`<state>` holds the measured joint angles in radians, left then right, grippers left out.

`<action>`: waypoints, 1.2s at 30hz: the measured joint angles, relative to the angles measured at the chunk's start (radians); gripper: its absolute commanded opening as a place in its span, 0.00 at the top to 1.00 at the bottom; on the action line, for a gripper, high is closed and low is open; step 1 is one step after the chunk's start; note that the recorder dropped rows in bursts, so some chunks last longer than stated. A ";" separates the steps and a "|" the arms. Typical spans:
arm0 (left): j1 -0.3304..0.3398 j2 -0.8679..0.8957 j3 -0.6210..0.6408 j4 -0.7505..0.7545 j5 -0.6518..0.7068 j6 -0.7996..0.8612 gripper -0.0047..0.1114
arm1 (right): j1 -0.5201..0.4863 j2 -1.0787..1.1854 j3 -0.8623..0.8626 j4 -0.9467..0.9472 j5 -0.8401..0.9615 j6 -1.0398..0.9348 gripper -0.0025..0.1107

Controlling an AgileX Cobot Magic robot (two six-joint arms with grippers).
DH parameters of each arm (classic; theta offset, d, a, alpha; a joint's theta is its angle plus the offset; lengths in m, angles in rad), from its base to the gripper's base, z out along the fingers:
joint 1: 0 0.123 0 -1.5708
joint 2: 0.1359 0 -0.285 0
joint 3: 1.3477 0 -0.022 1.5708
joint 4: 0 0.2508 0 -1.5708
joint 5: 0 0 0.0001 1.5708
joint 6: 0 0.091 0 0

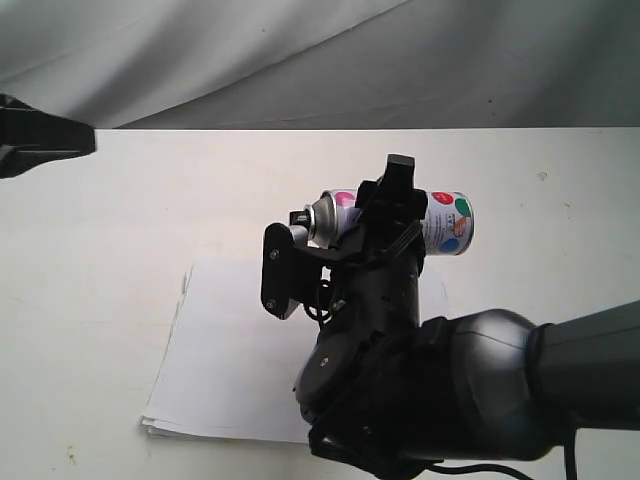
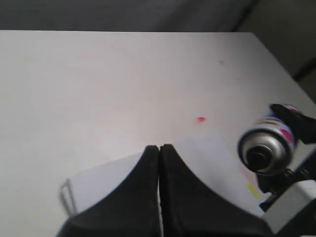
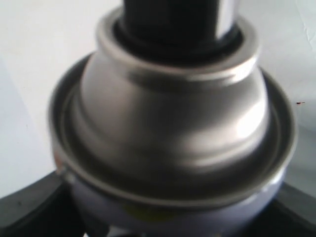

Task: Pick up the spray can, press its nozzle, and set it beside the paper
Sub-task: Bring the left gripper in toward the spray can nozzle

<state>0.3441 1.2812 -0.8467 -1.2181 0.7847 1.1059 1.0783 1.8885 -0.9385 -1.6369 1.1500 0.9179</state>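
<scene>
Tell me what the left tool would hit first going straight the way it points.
Probably the paper just ahead of the left tool and its shut tips, or the bare table past its edge; depth is unclear.

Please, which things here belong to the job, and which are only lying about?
Job: spray can, gripped by the right gripper; its nozzle; the paper.
Lying about: grey cloth behind the table; small red speck on the table; left gripper, shut, holding nothing.

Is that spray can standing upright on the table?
No, the spray can lies on its side, clamped in the right pincer.
</scene>
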 measured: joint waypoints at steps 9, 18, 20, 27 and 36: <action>0.000 0.265 -0.024 -0.208 0.289 0.410 0.96 | 0.000 0.000 0.000 0.000 -0.007 -0.002 0.98; -0.061 0.393 -0.025 -0.274 0.415 0.559 0.96 | 0.000 0.000 0.000 0.016 -0.052 0.028 0.98; -0.091 0.412 -0.025 -0.278 0.417 0.589 0.96 | 0.000 0.000 0.000 0.016 -0.052 0.035 0.98; -0.129 0.463 -0.025 -0.318 0.394 0.660 0.96 | 0.000 0.000 0.000 0.016 -0.052 0.042 0.98; -0.129 0.493 -0.025 -0.353 0.399 0.739 0.96 | 0.000 0.000 0.000 0.016 -0.054 0.042 0.98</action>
<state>0.2152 1.7745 -0.8712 -1.5707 1.1835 1.8445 1.0783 1.8885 -0.9385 -1.6209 1.0964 0.9600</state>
